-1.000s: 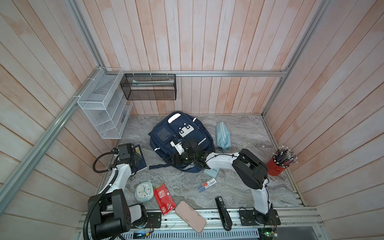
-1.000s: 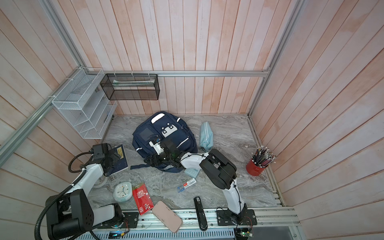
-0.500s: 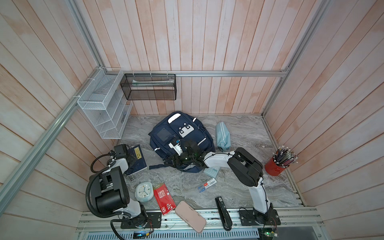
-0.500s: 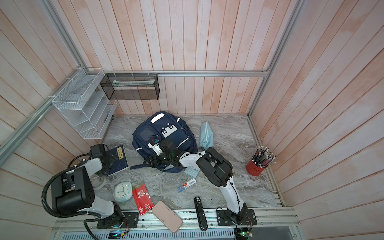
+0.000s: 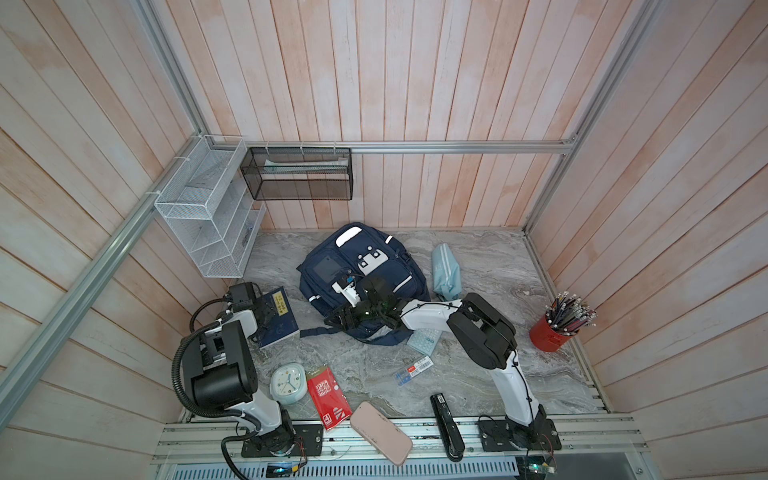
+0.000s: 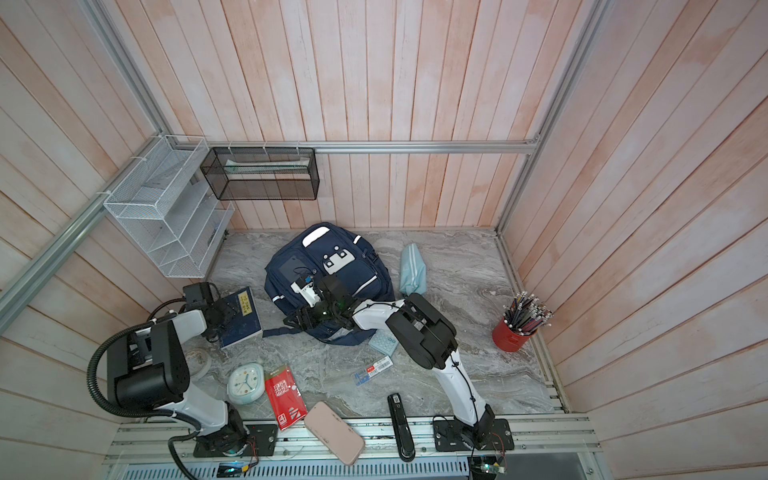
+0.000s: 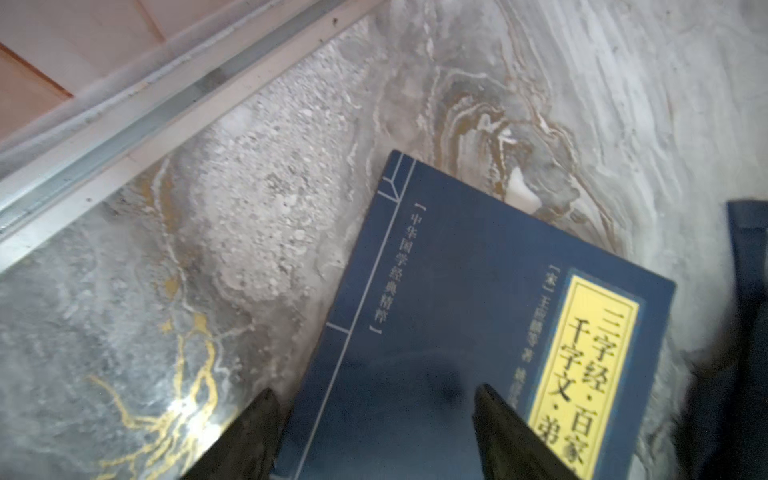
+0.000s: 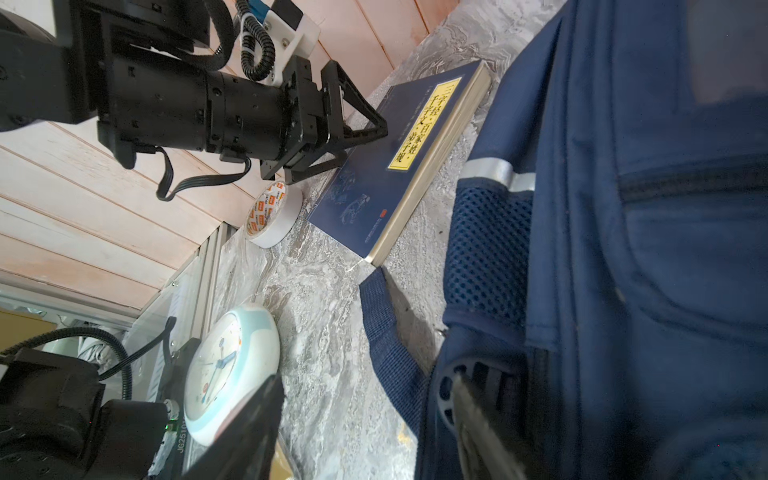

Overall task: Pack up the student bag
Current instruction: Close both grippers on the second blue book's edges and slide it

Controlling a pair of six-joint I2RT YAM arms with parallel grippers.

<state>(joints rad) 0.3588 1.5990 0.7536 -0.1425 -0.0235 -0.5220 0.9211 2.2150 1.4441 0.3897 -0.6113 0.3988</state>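
Student bag (image 5: 322, 291) lies flat, front up, at the middle of the marble table (image 5: 478, 270), toward the far wall. The right arm reaches across from the near right and covers the bag's near edge. Right gripper (image 5: 337, 321) sits low at the bag's near-left corner, jaws spread. In the right wrist view one finger (image 8: 478, 428) is against the bag's bottom corner and the other is over bare table. A loose strap (image 8: 386, 340) lies on the table between them, not pinched.

Just left of the bag: navy book (image 5: 284, 328) with a yellow title label, flat on the table. The strap's end comes right up to the book's near corner. Left gripper (image 7: 374, 392) hangs over the book, jaws spread wide, one finger over the cover, the other past the spine edge over the table. Contact with the cover: cannot tell.

Around:
- Tape roll (image 8: 270, 212) at the book's near-left corner.
- Clock (image 5: 286, 381), red packet (image 5: 328, 390), pink case (image 5: 380, 432) and black stapler (image 5: 446, 428) along the near edge.
- Light-blue pencil pouch (image 5: 445, 272) just right of the bag.
- Red cup (image 5: 548, 334) of pencils by the right wall.
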